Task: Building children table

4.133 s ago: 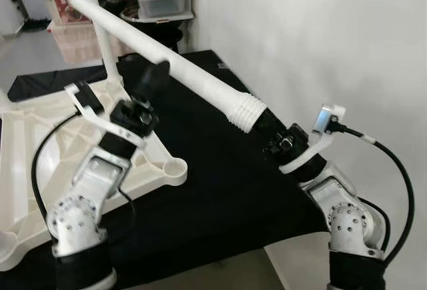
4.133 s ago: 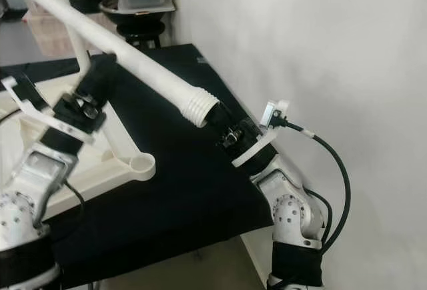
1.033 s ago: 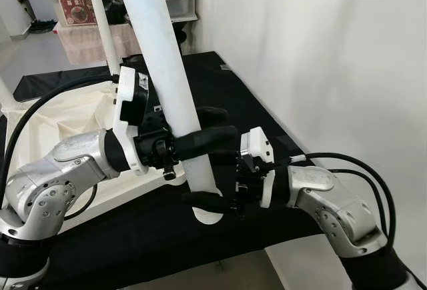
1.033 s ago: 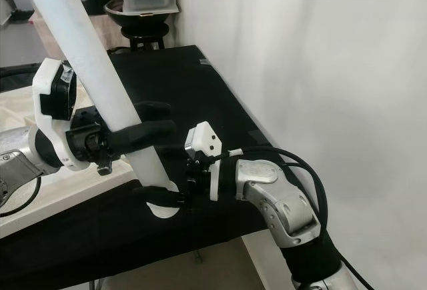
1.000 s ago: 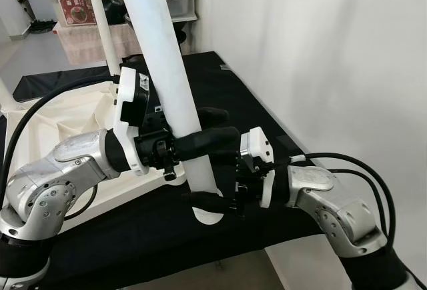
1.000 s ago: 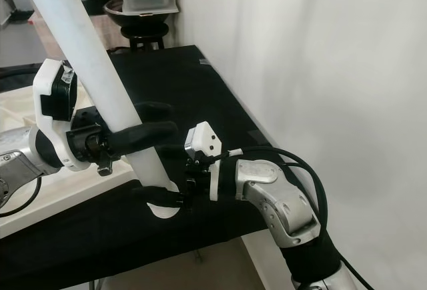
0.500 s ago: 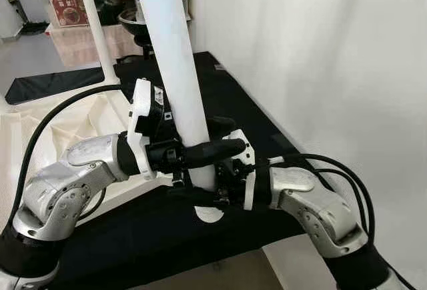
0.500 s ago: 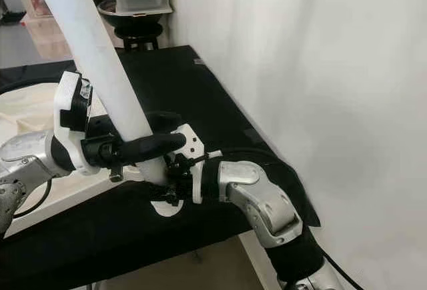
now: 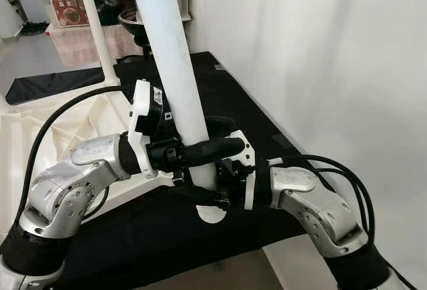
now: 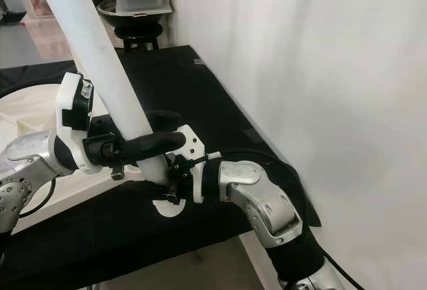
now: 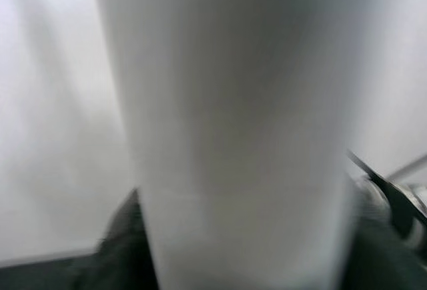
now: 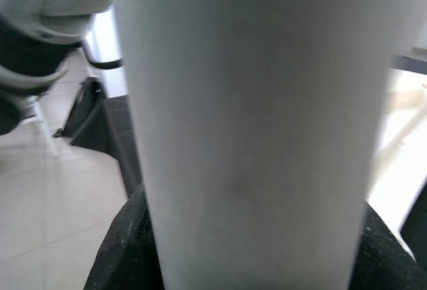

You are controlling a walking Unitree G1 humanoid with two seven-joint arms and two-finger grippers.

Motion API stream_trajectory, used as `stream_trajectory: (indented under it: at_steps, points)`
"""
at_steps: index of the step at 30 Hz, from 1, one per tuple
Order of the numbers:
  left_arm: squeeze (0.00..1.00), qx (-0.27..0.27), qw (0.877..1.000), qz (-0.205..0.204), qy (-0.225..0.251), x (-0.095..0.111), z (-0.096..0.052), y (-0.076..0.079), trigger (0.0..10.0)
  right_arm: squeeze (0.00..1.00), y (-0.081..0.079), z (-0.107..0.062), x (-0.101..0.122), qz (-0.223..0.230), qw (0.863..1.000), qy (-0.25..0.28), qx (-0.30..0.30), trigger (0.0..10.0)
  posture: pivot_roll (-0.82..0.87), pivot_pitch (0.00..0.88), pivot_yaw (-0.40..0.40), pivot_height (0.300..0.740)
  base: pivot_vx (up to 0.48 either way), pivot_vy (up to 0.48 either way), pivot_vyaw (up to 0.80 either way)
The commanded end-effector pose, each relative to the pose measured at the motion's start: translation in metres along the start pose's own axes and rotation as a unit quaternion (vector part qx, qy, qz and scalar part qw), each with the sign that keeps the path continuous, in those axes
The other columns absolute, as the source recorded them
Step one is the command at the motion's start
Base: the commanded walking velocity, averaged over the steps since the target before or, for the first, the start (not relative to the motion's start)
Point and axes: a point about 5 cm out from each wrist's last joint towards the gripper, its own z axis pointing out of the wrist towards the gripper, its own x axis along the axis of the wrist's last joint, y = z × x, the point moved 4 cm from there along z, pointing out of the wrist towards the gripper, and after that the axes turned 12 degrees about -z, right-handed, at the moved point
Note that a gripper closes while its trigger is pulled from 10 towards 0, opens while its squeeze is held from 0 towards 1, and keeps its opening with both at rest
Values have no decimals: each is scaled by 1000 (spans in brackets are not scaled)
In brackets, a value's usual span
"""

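A thick white table leg (image 9: 167, 57) is held almost upright. Its lower end hangs clear of the upturned cream tabletop (image 9: 40, 137), which lies on a black cloth. My left gripper (image 9: 203, 140) is shut on the leg a little above its lower end, one black finger (image 9: 213, 149) wrapped across its front. Just below it, my right gripper (image 9: 203, 193) is shut on the leg's base. Up close, the leg (image 11: 233, 137) looms between the fingers in the left wrist view, and the leg (image 12: 260, 130) does so in the right wrist view.
A thinner white leg (image 9: 97, 27) rises from the tabletop's far corner. Storage boxes (image 9: 63, 3) and a dark stool (image 9: 137, 27) stand behind the table. A white wall (image 9: 320, 70) runs close along the right. The black cloth's front edge (image 9: 200, 257) is just below my arms.
Four seconds ago my right gripper alone held the leg slanted by its ribbed end. Now the leg is held nearly upright in the air with both grippers on it. My left arm has moved slightly over the last half second.
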Motion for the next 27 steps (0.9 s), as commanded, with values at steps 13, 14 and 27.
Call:
stream_trajectory:
  at_steps: [13,14,27]
  points:
    - [1000,240,964,30,111,29,-53,-55,10000,0,69,-27,-14,49,971,11,-233,0,-61,29,-3,740,0,0,0]
    - [1000,240,964,30,111,29,-53,-55,10000,0,69,-27,-14,49,971,11,-233,0,-61,29,-3,740,0,0,0]
    - [322,457,884,11,94,-10,-105,-91,10000,0,91,-45,0,59,943,74,-320,10000,-47,27,-5,740,0,0,0]
